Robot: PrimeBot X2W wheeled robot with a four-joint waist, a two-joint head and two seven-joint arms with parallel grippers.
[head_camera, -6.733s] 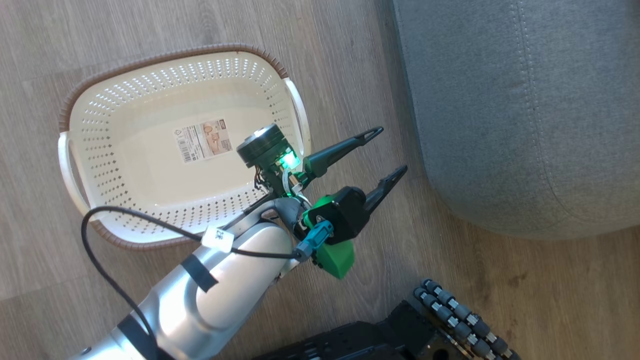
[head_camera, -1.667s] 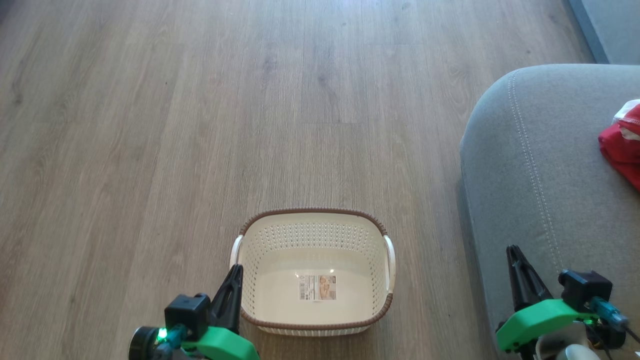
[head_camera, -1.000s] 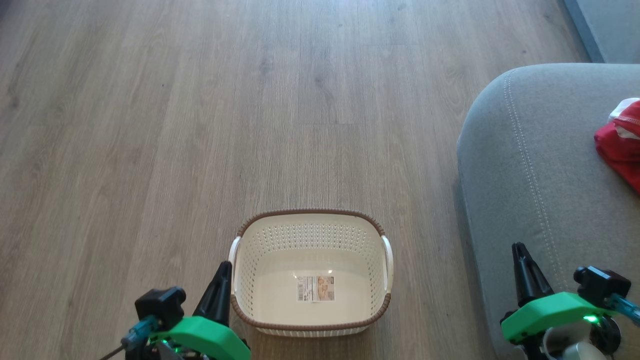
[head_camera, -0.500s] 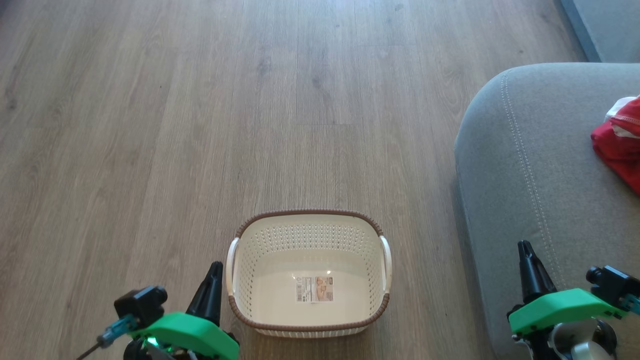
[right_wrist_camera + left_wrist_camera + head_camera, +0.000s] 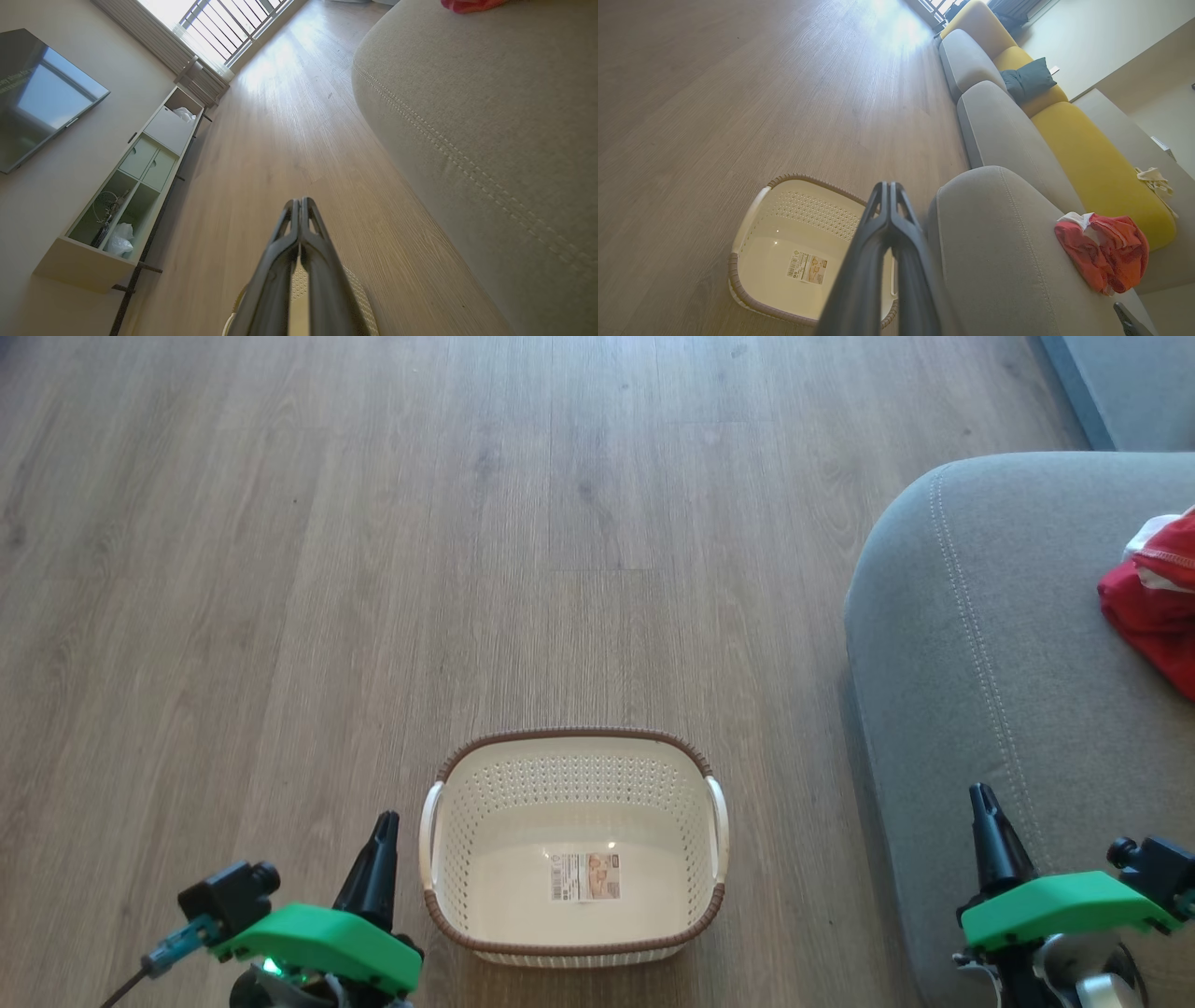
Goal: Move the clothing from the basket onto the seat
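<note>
The left gripper (image 5: pixel 382 826), two long dark fingers on a green mount, is clenched with nothing between its jaws; in the left wrist view (image 5: pixel 888 187) the fingers press flat together. It hovers over the grey-brown wooden plank floor (image 5: pixel 373 569), just beside the left white handle of the small oval cream plastic basket (image 5: pixel 574 735) with perforated walls and a brown woven-look rim. The basket stands upright on the floor between the two grippers, and the paper label (image 5: pixel 583 876) lies uncovered on its floor. The right gripper (image 5: pixel 982 800), also clenched and holding nothing, its fingers meeting in the right wrist view (image 5: pixel 299 204), hangs over the near left edge of the large grey fabric-upholstered seat (image 5: pixel 980 644), close to its line of pale stitching. The seat stands just to the right of the basket, its rounded corner at the far left. The bright-red fabric clothing (image 5: pixel 1153 607), with a white panel showing at its far end, lies crumpled on top of the seat toward the right edge, well apart from the basket and from both grippers. In the left wrist view the clothing (image 5: pixel 1104 252) rests close to the yellow back cushion (image 5: pixel 1092 172).
</note>
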